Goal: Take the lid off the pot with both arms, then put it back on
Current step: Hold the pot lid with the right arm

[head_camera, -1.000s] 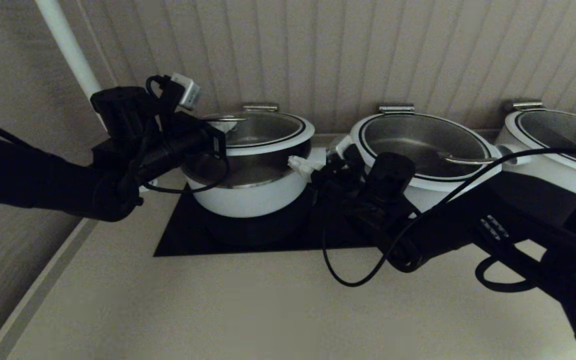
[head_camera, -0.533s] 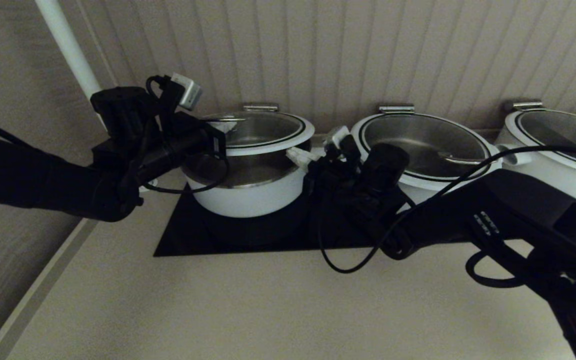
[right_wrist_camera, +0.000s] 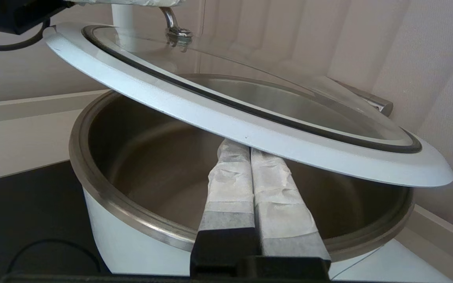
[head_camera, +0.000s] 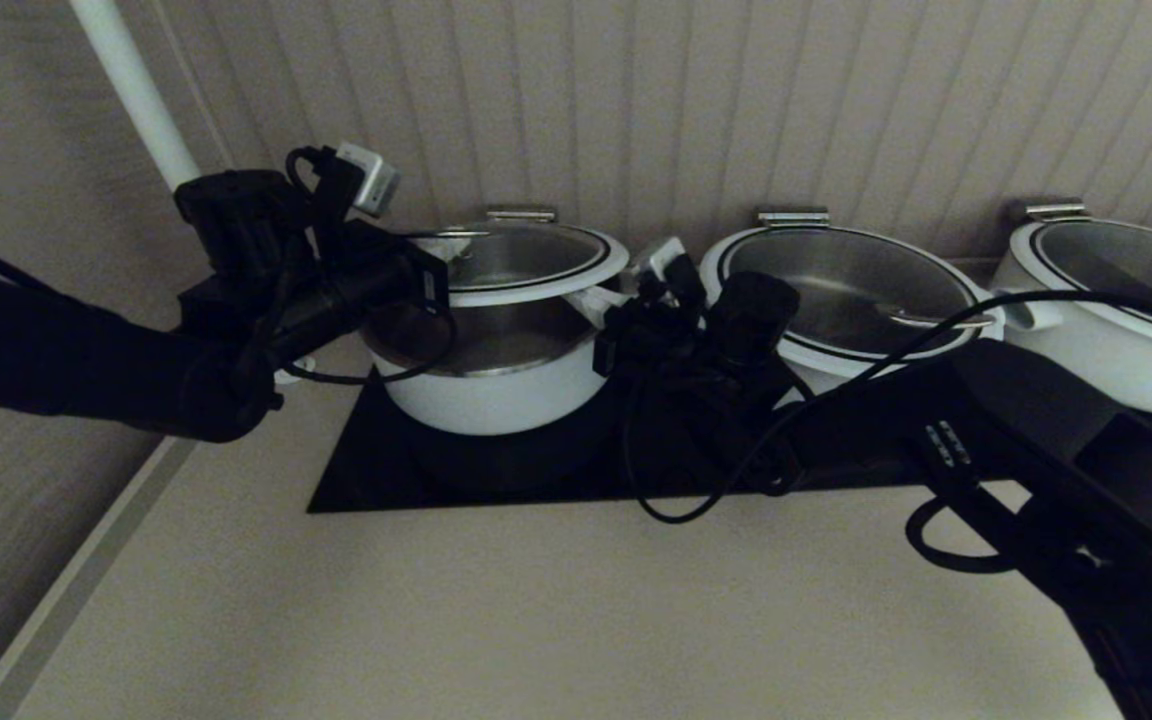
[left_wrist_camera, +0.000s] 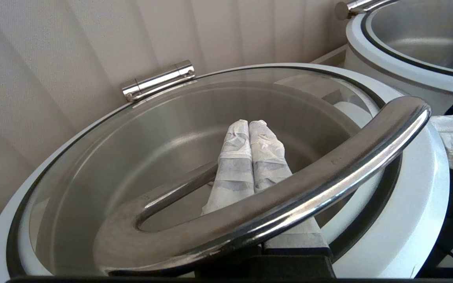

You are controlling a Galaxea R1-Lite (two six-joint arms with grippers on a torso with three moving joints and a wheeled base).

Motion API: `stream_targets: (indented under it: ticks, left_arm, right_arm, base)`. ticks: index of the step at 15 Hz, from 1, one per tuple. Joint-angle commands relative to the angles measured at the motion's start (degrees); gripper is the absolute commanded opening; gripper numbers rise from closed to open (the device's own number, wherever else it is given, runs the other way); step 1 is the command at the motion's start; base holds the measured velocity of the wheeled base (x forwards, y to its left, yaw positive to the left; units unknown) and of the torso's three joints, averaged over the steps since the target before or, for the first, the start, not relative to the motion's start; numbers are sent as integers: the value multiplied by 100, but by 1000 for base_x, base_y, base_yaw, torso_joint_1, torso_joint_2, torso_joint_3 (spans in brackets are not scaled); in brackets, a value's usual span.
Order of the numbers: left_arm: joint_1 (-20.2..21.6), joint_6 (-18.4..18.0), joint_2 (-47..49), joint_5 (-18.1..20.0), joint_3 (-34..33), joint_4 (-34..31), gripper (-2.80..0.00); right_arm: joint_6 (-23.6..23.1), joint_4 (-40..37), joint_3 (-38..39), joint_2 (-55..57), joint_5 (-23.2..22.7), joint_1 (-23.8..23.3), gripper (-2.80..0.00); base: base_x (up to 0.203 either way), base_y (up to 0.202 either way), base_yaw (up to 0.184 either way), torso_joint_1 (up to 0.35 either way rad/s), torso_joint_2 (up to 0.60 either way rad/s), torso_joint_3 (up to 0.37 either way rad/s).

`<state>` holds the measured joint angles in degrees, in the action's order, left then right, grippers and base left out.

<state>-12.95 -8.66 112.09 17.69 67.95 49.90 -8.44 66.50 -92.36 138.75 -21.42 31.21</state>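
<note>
The white pot (head_camera: 496, 395) stands on a black mat. Its lid (head_camera: 526, 255) is held tilted above it, apart from the pot's steel rim (right_wrist_camera: 92, 173). My left gripper (head_camera: 451, 250) is shut. Its fingers (left_wrist_camera: 250, 157) pass under the looped steel handle (left_wrist_camera: 328, 165) and lie over the glass. My right gripper (head_camera: 586, 298) is shut at the lid's right side. Its fingertips (right_wrist_camera: 246, 147) sit under the white rim (right_wrist_camera: 250, 122), touching it. The pot's steel bowl (right_wrist_camera: 151, 165) shows open below.
Two wider white pots with lids (head_camera: 846, 290) (head_camera: 1126, 270) stand close to the right along the ribbed wall. The black mat (head_camera: 366, 480) lies under the pot. A white pole (head_camera: 136, 90) rises behind my left arm. Bare counter lies in front.
My right gripper has moved up and left from beside the pot to under the lid's right rim. The left gripper and the lid have stayed in place.
</note>
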Motion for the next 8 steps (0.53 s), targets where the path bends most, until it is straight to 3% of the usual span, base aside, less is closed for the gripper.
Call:
stream_targets:
  ticks: [1,8]
  left_arm:
    - [3,-29,-9,15,-27,20,-280]
    - [75,-60,-258,24,-205,-291,-280]
  right_arm:
    - [-2,56,-11,-6,-4,-1,-280]
    - [-9,56,-11,-15,-3,-1,-280]
  base:
    - [0,0,0,0,0,0]
    - [0,0,0,0,0,0]
